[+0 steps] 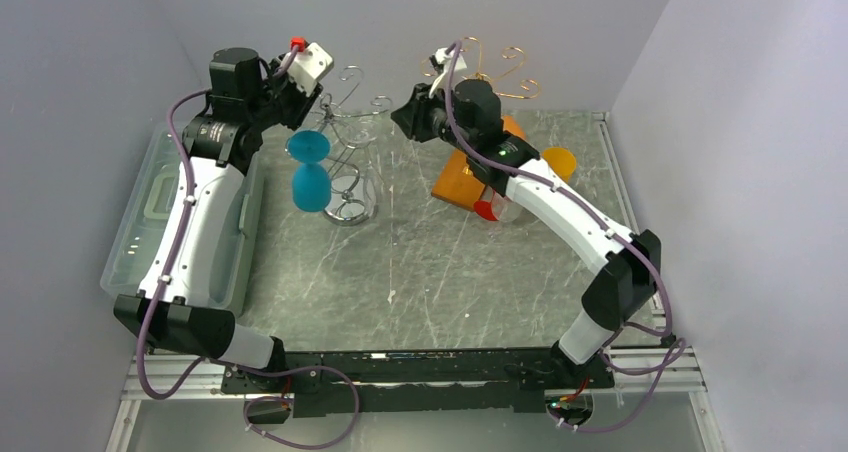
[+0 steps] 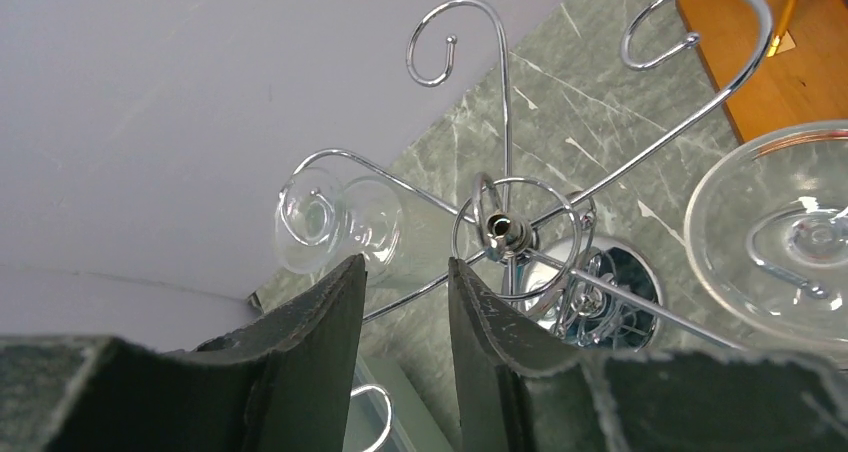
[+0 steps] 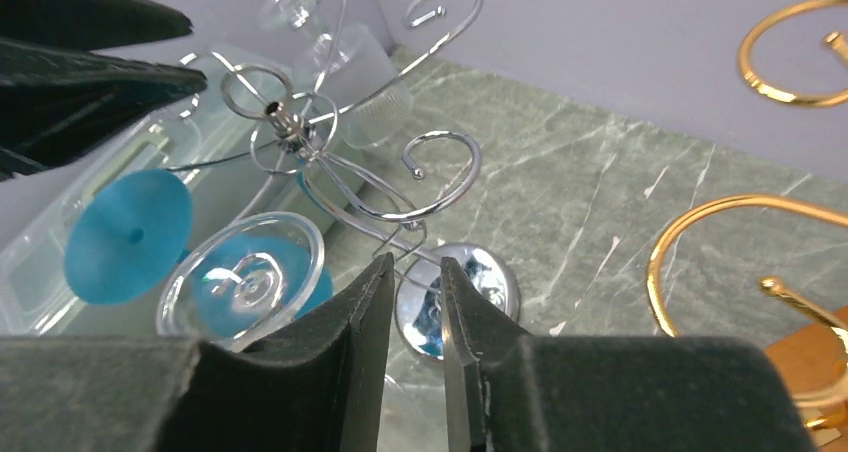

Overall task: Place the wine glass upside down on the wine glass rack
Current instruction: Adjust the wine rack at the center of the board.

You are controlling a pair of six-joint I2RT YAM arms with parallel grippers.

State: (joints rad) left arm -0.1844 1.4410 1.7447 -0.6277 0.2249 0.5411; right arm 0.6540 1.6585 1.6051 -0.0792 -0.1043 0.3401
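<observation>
A blue wine glass (image 1: 311, 185) hangs upside down from the silver wire wine glass rack (image 1: 347, 177), its foot up; that blue foot (image 3: 130, 234) also shows in the right wrist view. Clear glasses (image 2: 340, 217) hang from other arms of the rack (image 2: 500, 227), one with its round foot (image 3: 245, 277) next to the blue one. My left gripper (image 1: 321, 110) (image 2: 405, 267) hovers just above the rack's top, open and empty. My right gripper (image 1: 399, 120) (image 3: 415, 267) is to the right of the rack (image 3: 285, 122), its jaws slightly apart with nothing between them.
A gold wire rack (image 1: 495, 70) on an orange wooden base (image 1: 462, 184) stands at the back right, with an orange glass (image 1: 560, 160) and a red glass (image 1: 489, 208) beside it. A clear plastic bin (image 1: 150, 222) lies along the left edge. Grey walls close in on three sides.
</observation>
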